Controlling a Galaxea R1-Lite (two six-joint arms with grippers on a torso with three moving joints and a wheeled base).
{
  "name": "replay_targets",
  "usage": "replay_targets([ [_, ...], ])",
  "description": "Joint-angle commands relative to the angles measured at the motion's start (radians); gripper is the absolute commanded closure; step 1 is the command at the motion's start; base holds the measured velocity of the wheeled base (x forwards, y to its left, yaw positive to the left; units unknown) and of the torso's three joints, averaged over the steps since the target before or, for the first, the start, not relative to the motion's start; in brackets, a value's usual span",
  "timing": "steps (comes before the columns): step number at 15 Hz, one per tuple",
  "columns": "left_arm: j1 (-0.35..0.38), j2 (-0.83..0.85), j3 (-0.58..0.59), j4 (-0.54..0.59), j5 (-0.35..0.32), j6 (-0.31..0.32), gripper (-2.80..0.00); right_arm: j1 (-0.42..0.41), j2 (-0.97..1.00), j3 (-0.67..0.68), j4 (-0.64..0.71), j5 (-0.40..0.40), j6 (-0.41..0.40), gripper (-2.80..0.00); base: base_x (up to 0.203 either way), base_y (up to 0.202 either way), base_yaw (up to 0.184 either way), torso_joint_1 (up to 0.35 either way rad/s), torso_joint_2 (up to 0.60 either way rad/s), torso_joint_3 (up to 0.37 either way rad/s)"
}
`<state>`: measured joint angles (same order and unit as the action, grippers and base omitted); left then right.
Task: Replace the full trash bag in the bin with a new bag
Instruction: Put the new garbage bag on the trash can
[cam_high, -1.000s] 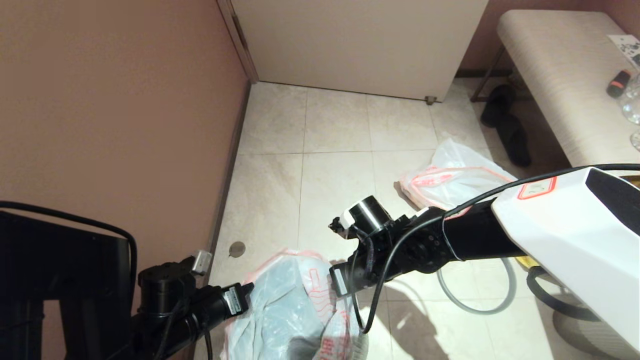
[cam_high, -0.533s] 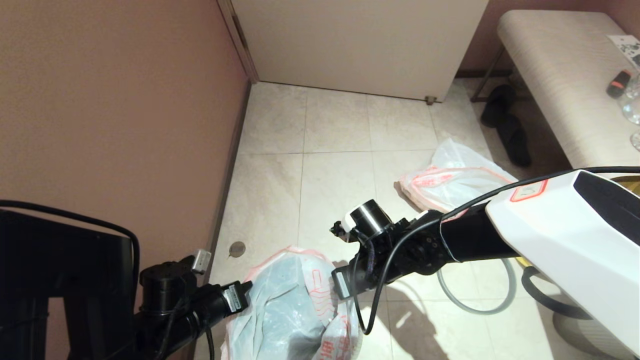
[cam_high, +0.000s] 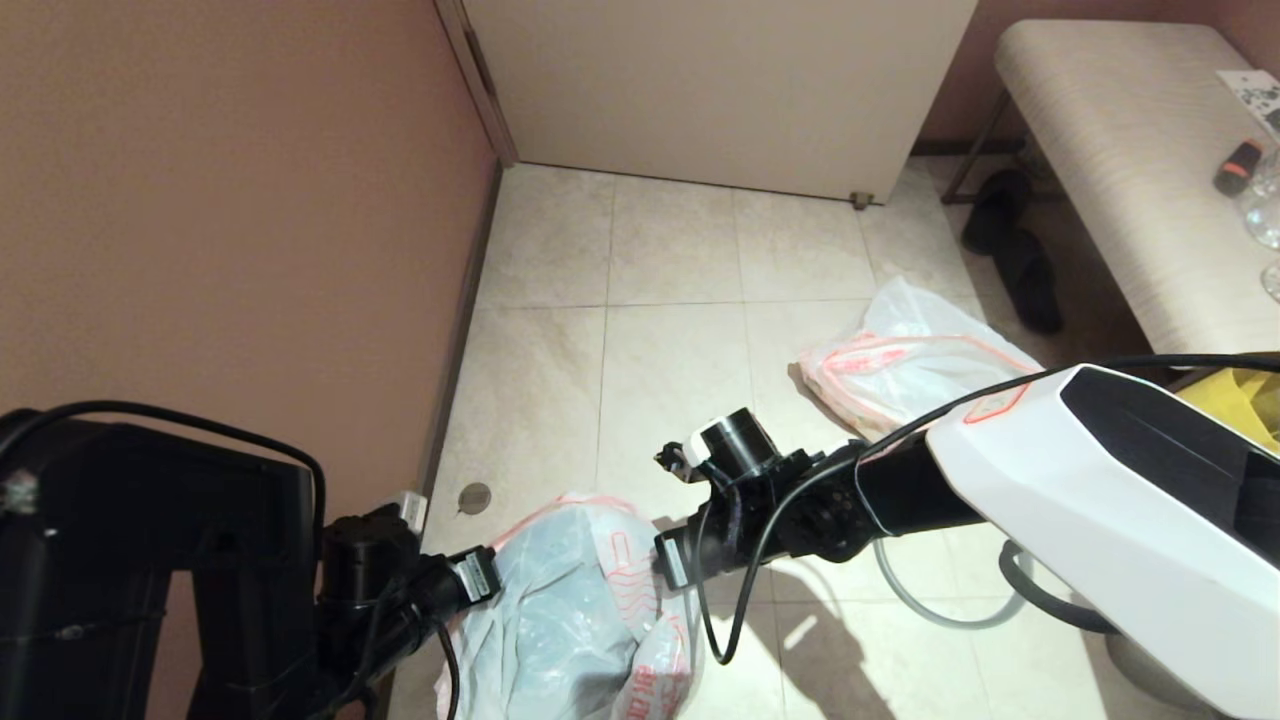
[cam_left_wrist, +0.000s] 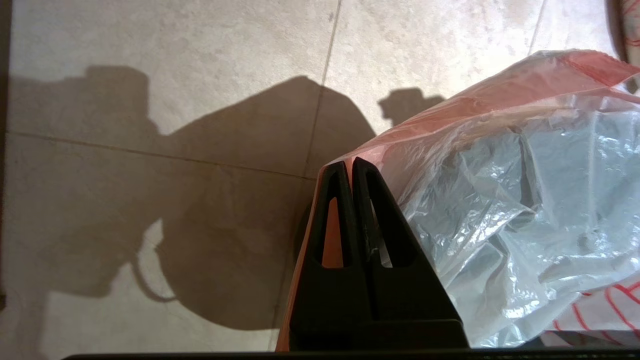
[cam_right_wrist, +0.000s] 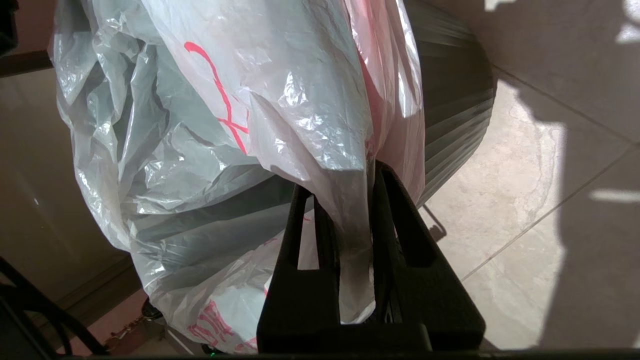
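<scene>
The new bag (cam_high: 570, 610), thin white plastic with a pink-red hem and red print, hangs spread between both grippers at the near floor; only plastic shows in it. My left gripper (cam_left_wrist: 348, 166) is shut on its pink hem. My right gripper (cam_right_wrist: 346, 181) is shut on a bunched fold of the opposite side. The bin's dark ribbed wall (cam_right_wrist: 452, 95) stands right behind the bag; the bag covers it in the head view. The full trash bag (cam_high: 905, 355) lies bulging on the tiles further right, its contents not made out. The grey hoop rim (cam_high: 960, 600) lies on the floor under my right arm.
A brown wall (cam_high: 250, 250) runs close along the left. A pale door (cam_high: 720, 90) closes the far end. A padded bench (cam_high: 1130, 170) and dark slippers (cam_high: 1010, 245) are at the far right. A yellow bag (cam_high: 1235, 400) shows behind my right arm.
Both arms have come lower, and the bag held between them has sunk with them. Both grips are unchanged.
</scene>
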<state>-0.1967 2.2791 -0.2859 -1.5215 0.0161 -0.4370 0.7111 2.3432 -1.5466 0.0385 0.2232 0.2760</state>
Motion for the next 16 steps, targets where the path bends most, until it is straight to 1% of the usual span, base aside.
replay_targets([
  [1,0.012,0.044,-0.027,-0.049,0.016,0.004,0.00,-0.007,0.018,0.000,-0.002,0.002,-0.009,0.00,0.000,0.000,0.000,0.000,0.00,0.000],
  [4,0.011,0.067,-0.035,-0.049,0.018,0.012,0.00,-0.019,0.046,0.003,-0.012,0.004,-0.029,0.00,0.000,0.000,0.000,0.000,0.00,0.000],
  [7,0.006,0.083,-0.044,-0.049,0.021,0.026,0.00,-0.033,0.071,0.004,-0.134,0.002,-0.016,0.00,0.000,0.000,0.000,0.000,0.00,0.000],
  [10,-0.010,0.087,-0.037,-0.049,0.022,0.026,0.00,-0.030,0.059,0.004,-0.169,0.002,0.058,0.00,0.000,0.000,0.000,0.000,0.00,0.000],
  [14,-0.016,0.092,-0.036,-0.049,0.025,0.026,0.00,-0.045,0.046,0.017,-0.311,0.001,0.153,0.00,0.000,0.000,0.000,0.000,0.00,0.000],
  [16,-0.016,0.091,-0.039,-0.049,0.044,0.026,0.00,-0.056,0.048,0.022,-0.330,0.001,0.155,0.00,0.000,0.000,0.000,0.000,0.00,0.000],
])
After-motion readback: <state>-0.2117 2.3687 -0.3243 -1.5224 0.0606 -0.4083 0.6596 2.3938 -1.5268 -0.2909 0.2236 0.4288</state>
